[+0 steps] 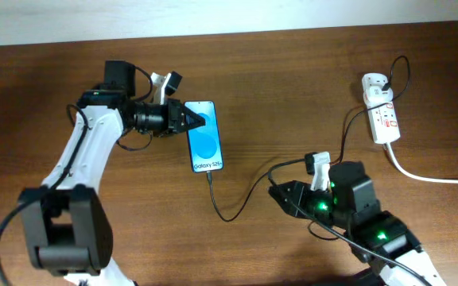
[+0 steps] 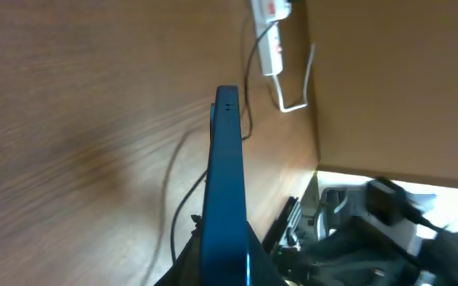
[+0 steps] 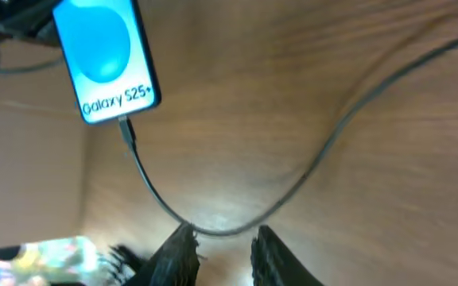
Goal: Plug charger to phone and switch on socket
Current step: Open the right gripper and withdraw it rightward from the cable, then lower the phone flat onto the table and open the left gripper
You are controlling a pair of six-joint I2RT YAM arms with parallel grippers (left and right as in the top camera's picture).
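Along one long edge of the phone [image 1: 206,139], the left gripper [image 1: 192,121] is clamped; the right gripper [image 3: 219,256] stands spread, empty, just beside the charger [image 3: 316,155].

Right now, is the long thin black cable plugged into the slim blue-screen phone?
Yes, the right wrist view shows the cable running up into the bottom edge of the phone.
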